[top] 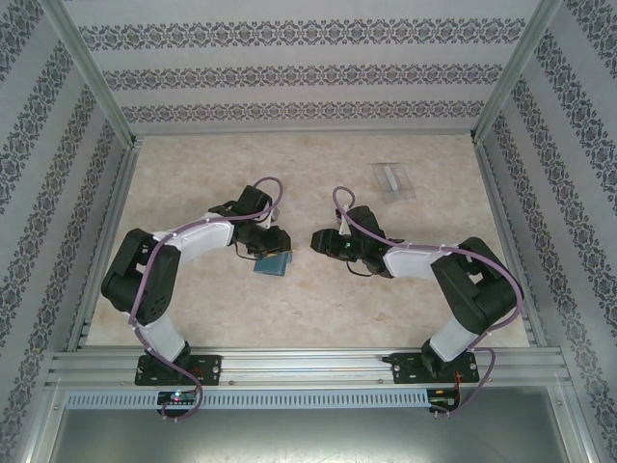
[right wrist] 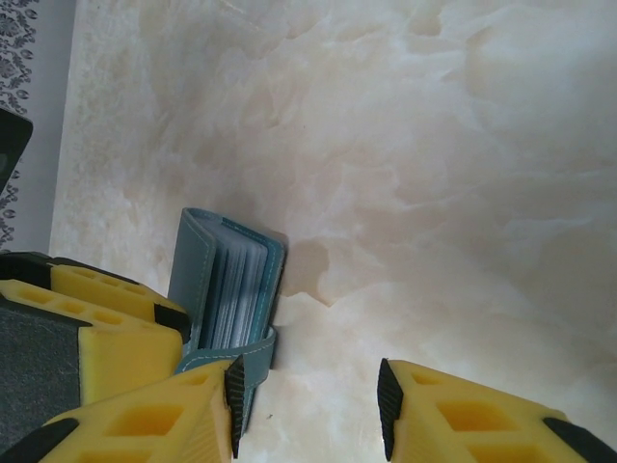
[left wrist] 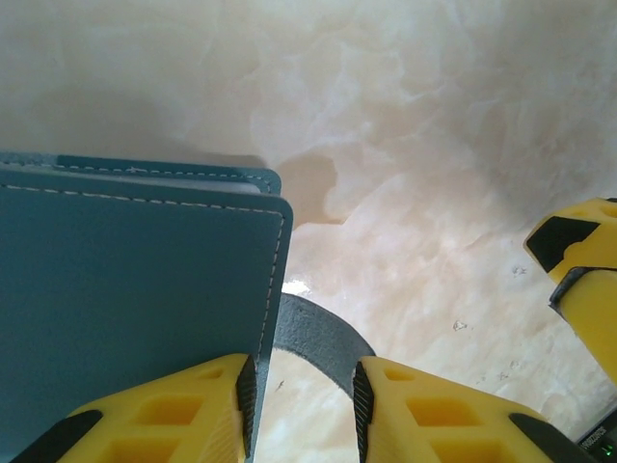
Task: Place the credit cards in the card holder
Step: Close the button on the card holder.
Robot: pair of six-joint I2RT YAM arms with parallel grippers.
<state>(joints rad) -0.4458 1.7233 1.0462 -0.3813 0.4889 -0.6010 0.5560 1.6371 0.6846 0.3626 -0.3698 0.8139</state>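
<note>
The teal-blue card holder [top: 273, 263] lies flat on the table between the two arms, slightly fanned, with pale pockets showing in the right wrist view [right wrist: 231, 280]. My left gripper [left wrist: 304, 405] is part open at its edge: the cover's stitched edge [left wrist: 135, 289] lies against one pad and the curved strap [left wrist: 323, 338] reaches the other. From above the left gripper [top: 265, 243] sits over the holder. My right gripper [right wrist: 308, 405] is open, its left finger beside the strap, nothing between the pads. It hovers just right of the holder [top: 320, 241]. The credit cards are out of view.
A clear plastic box [top: 392, 180] lies at the back right of the marbled table [top: 318, 164]. Patterned walls close in the back and both sides. One yellow finger of the right gripper [left wrist: 583, 260] shows at the right edge of the left wrist view.
</note>
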